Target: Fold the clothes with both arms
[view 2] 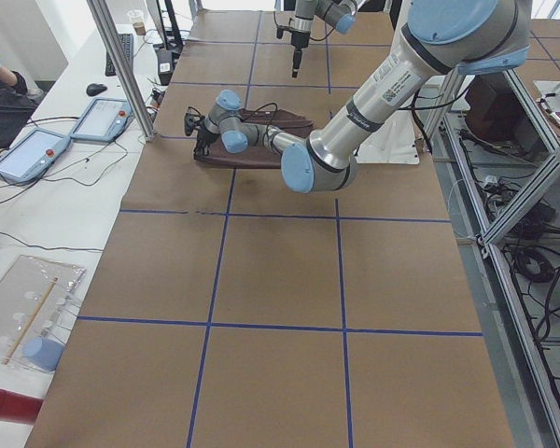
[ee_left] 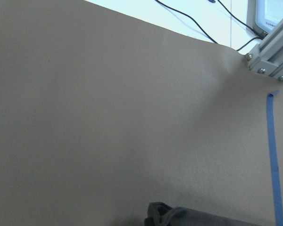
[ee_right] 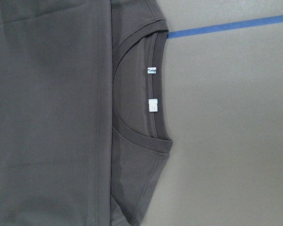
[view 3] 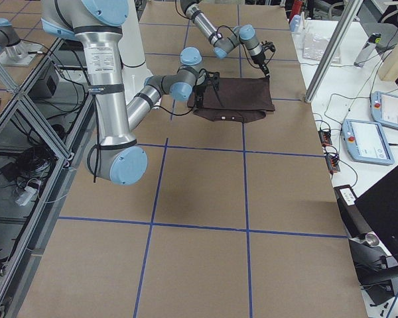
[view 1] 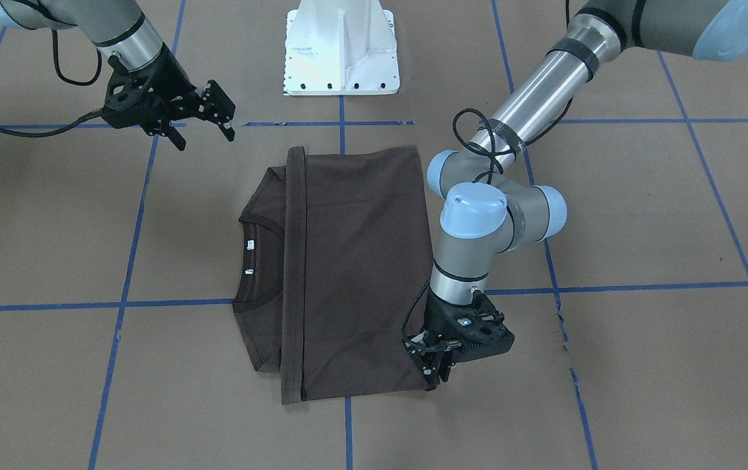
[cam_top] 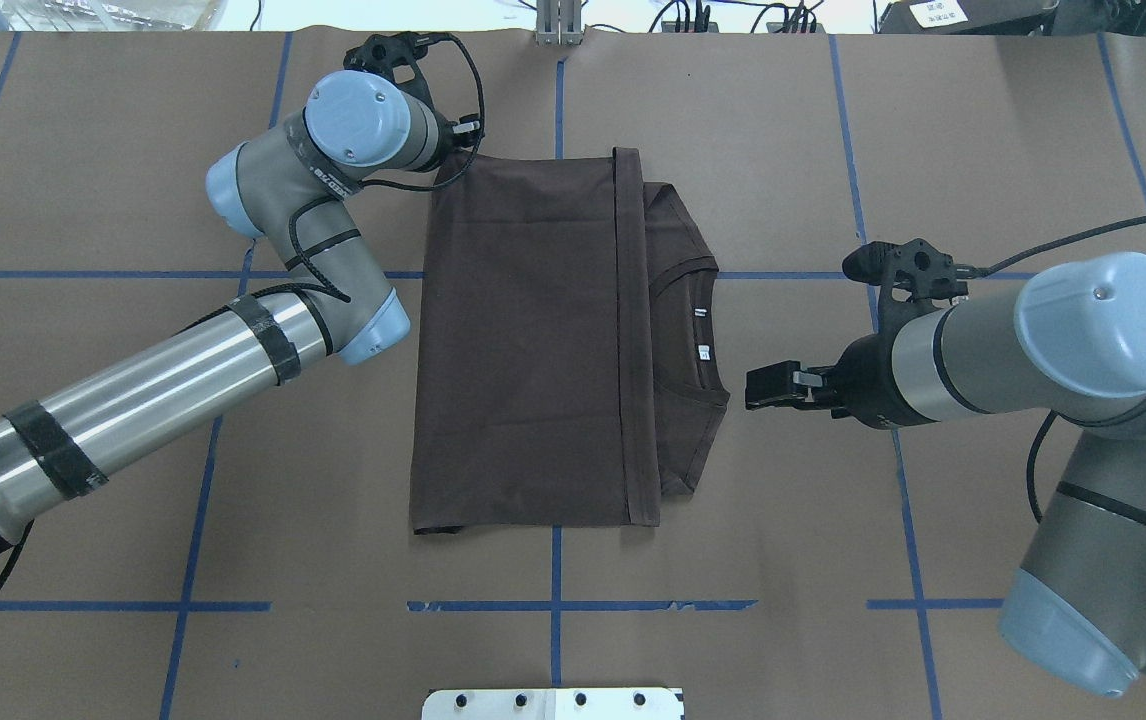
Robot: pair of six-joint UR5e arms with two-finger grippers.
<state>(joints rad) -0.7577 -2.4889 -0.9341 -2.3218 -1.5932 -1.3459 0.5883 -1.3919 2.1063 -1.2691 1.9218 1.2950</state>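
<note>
The dark brown T-shirt (view 1: 354,261) lies flat in the middle of the table, folded into a rectangle, also in the overhead view (cam_top: 523,340). Its collar and white neck tags (ee_right: 152,104) stick out on the robot's right side. My left gripper (view 1: 436,373) points down at the shirt's far left corner with its fingers close together on the cloth. The left wrist view shows that bunched corner (ee_left: 165,214) only at its bottom edge. My right gripper (view 1: 207,130) is open and empty, raised off the table to the right of the collar, apart from the shirt; it also shows in the overhead view (cam_top: 771,388).
The white pedestal base (view 1: 341,52) stands at the robot's edge of the table. Blue tape lines (view 1: 126,261) cross the brown paper cover. An aluminium post (ee_left: 269,52) stands at the far edge near the left gripper. Control tablets (view 3: 368,139) lie beyond the table.
</note>
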